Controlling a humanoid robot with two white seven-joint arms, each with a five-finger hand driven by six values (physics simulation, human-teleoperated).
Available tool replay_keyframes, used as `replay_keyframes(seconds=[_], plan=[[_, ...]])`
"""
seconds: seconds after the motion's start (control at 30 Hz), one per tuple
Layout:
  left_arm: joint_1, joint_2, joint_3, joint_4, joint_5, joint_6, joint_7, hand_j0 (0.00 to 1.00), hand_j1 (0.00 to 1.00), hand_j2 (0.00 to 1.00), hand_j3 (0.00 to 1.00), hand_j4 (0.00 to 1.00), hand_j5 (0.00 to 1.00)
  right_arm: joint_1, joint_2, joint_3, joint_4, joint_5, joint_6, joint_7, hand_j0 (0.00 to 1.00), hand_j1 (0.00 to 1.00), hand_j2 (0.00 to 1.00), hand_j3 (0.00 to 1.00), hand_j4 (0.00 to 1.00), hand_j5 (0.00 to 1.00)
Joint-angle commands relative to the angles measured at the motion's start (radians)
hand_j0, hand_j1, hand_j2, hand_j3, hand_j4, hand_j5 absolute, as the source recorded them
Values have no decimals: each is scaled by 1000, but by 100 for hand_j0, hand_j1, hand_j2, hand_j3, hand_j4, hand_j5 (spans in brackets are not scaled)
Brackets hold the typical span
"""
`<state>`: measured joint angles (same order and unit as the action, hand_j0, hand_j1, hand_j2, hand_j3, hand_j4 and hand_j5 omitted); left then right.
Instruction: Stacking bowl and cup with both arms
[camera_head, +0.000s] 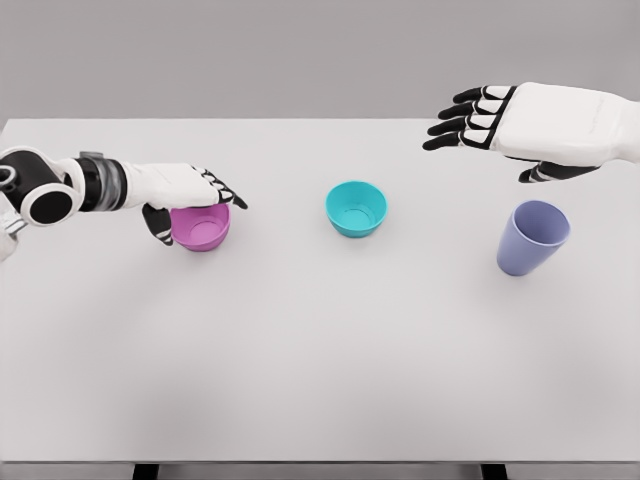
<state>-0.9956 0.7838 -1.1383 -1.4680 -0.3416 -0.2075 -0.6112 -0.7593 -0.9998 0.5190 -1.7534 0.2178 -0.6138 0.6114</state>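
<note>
Currently 3 vessels upright on the white bench (320, 380): pink bowl (203, 229) at left, teal bowl (356, 208) in the middle, lavender cup (532, 237) at right, all well apart. Left hand (190, 195) lies over the pink bowl's rim, fingers (228, 192) held out open above it, thumb against the near wall. Right hand (530, 125) hovers above and behind the cup, fingers stretched out close together, holding nothing.
</note>
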Motion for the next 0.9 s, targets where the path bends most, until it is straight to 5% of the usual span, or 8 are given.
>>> replay_keyframes(seconds=[0.0,0.87], plan=[[5,-1,2,1,1,2,0,100,100,100,100,100,100,0,0,0,0,-5,3,-1,100,100,100,100,100,100],[20,-21,2,44,1,-3,0,100,100,100,100,100,100,2,0,0,0,-5,3,-1,100,100,100,100,100,100]])
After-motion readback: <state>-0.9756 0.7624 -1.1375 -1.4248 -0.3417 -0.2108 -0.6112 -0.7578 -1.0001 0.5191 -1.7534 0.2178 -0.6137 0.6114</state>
